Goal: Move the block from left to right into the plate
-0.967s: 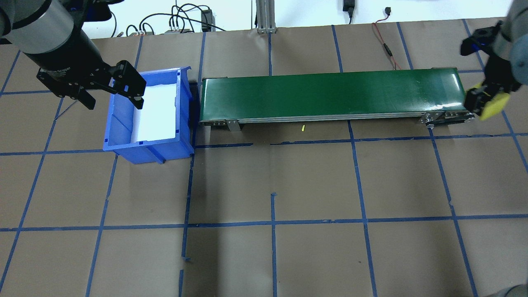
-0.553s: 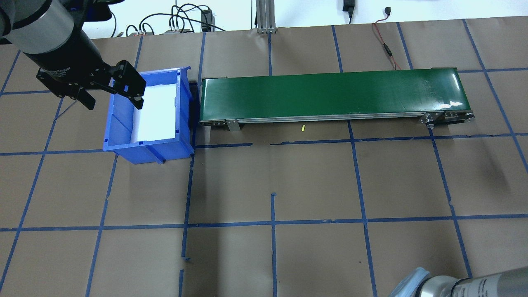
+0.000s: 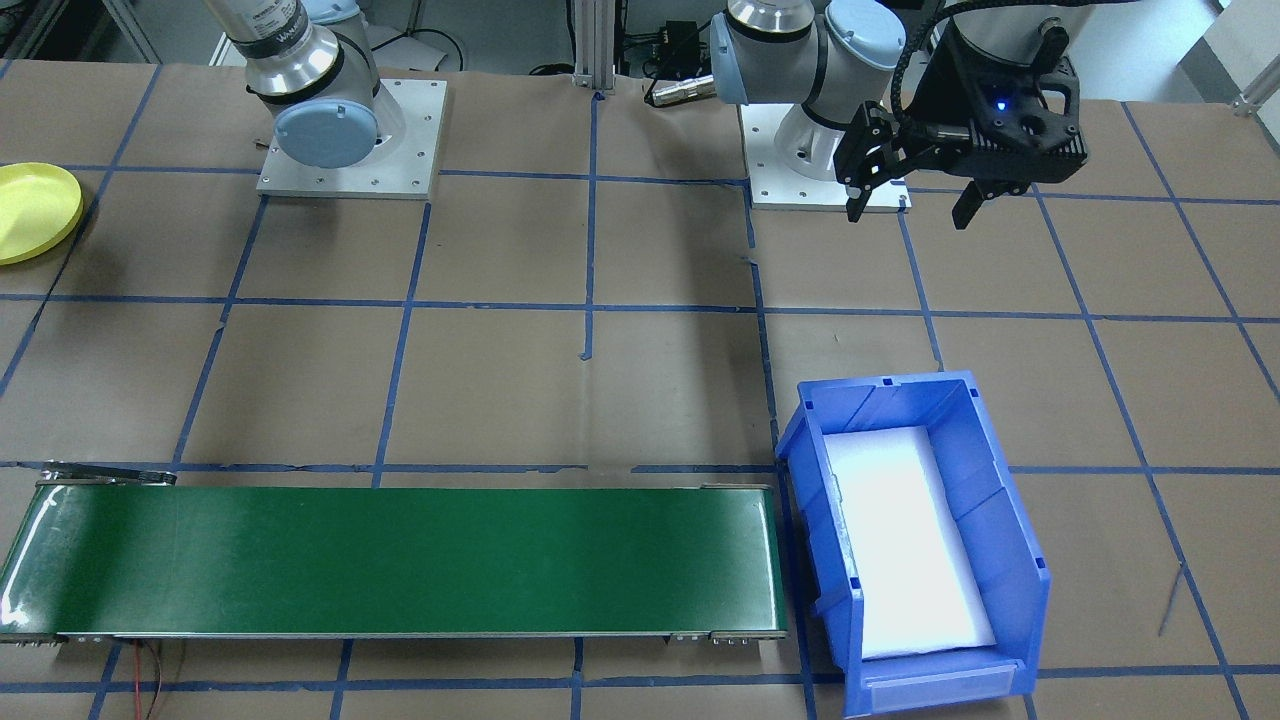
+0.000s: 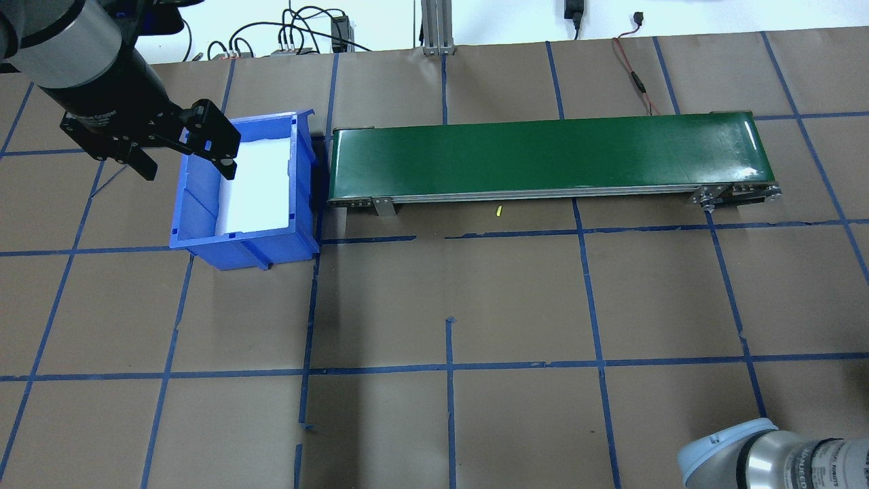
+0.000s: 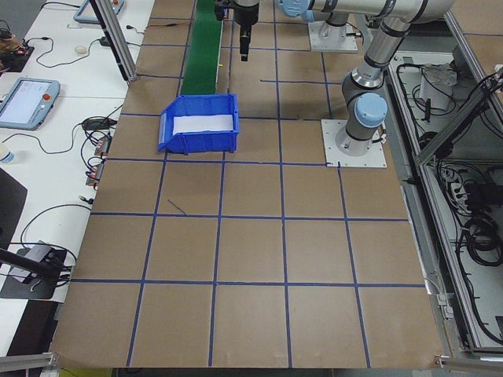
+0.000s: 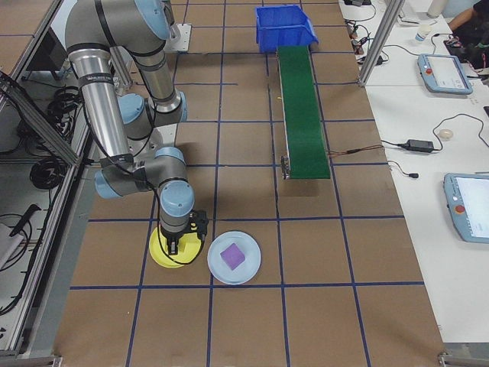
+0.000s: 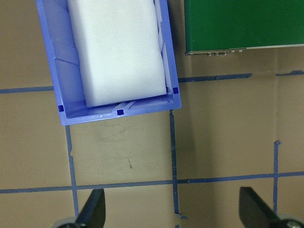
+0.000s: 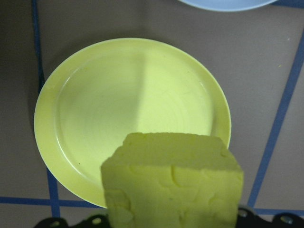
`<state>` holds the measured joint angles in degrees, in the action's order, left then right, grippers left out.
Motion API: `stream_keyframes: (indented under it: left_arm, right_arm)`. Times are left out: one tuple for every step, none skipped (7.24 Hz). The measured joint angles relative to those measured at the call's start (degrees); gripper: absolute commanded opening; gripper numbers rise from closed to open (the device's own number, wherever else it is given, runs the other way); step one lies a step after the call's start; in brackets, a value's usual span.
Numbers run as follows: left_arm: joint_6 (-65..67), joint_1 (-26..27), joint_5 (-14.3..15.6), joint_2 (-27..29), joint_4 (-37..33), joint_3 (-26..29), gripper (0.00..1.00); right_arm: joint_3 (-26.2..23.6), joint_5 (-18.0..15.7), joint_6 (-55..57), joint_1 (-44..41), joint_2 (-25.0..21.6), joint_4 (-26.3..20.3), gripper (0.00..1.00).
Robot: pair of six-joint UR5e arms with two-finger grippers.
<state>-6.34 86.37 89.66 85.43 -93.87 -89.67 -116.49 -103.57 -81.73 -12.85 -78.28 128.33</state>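
The right gripper [image 8: 171, 223] grips the yellow block [image 8: 173, 183] above the yellow plate [image 8: 95, 114]; placing is in hand; next, lower and release; the left gripper [image 7: 173, 213] hangs open, empty.

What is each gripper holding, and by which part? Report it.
The right gripper holds a yellow foam block by its upper end, above the round yellow plastic plate. The left gripper is open and empty.

The pale yellow foam block [image 8: 173, 183] looks matt and pitted; the round yellow plastic plate [image 8: 130, 111] is smooth, faintly glossy (as is the green conveyor belt [image 4: 543, 155]).
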Motion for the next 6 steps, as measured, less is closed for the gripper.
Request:
stream_keyframes:
  left_arm:
    - [0.0, 0.0, 0.0, 0.0, 0.0, 0.0, 1.00]
    - [0.0, 0.0, 0.0, 0.0, 0.0, 0.0, 1.00]
    - [0.0, -0.1, 0.0, 0.0, 0.0, 0.0, 1.00]
    - [0.0, -0.1, 0.0, 0.0, 0.0, 0.1, 1.00]
    - [0.0, -0.1, 0.0, 0.0, 0.0, 0.2, 1.00]
    - [0.0, -0.1, 0.0, 0.0, 0.0, 0.2, 1.00]
  right_arm:
    - [-2.6, 0.6, 0.6, 0.8, 0.0, 2.6, 1.00]
    - [-3.6, 1.1, 1.1, 1.0, 0.0, 3.6, 1.00]
    - [-3.8, 1.3, 1.4, 0.7, -0.1, 4.0, 1.00]
    - [-3.6, 1.3, 1.6, -0.1, -0.2, 4.1, 1.00]
    - [-2.8, 1.1, 2.1, -2.4, -0.4, 3.9, 1.00]
    - [-1.8, 0.7, 3.4, -6.7, -0.7, 3.6, 1.00]
